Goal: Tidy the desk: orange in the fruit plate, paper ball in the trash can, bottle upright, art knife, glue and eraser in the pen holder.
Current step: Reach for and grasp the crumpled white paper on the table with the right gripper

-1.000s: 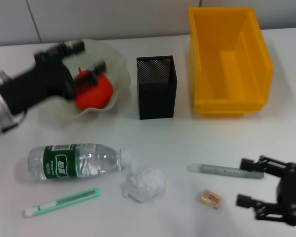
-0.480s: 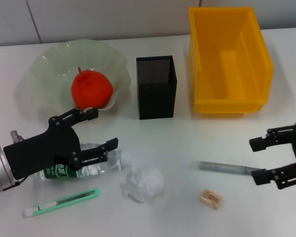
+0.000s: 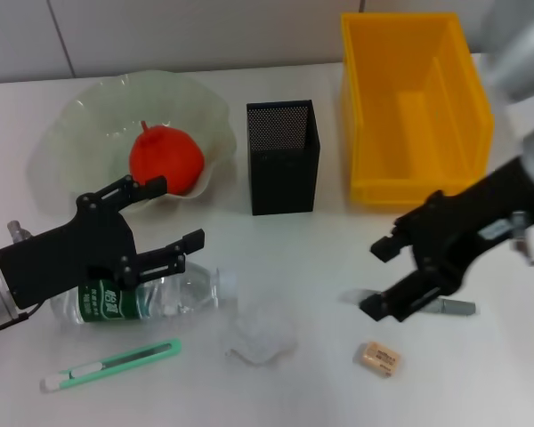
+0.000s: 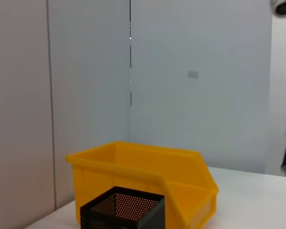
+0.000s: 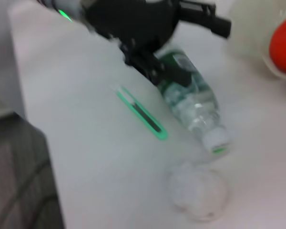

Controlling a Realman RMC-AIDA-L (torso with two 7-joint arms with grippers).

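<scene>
**Two grabs lining up at once: bottle and paper ball**

We're looking at the orange (image 3: 165, 160) sitting in the fruit plate (image 3: 76, 120), so that part looks sorted. Everything else is waiting on the desk (image 3: 276, 249).

Our left gripper (image 3: 151, 227) is hovering open right over the bottle (image 3: 147, 298), which is lying on its side with the cap pointing toward the paper ball (image 3: 262, 331). Our right gripper (image 3: 387, 276) is spread open too, hanging above the glue (image 3: 449, 307), with the eraser (image 3: 378, 358) just beside it on the near side.

We're guessing the step in hand is picking up the paper ball with the right gripper. To stand the bottle up well, we're thinking: clamp around the body near the label, not the slippery neck, then pivot it onto its base clear of the art knife (image 3: 111, 363), which is lying just in front of it. The thin plastic will probably flex, so go gentle.

The pen holder (image 3: 283, 158) and trash can (image 3: 414, 107) are sitting at the back, nothing in them that we can make out.
</scene>
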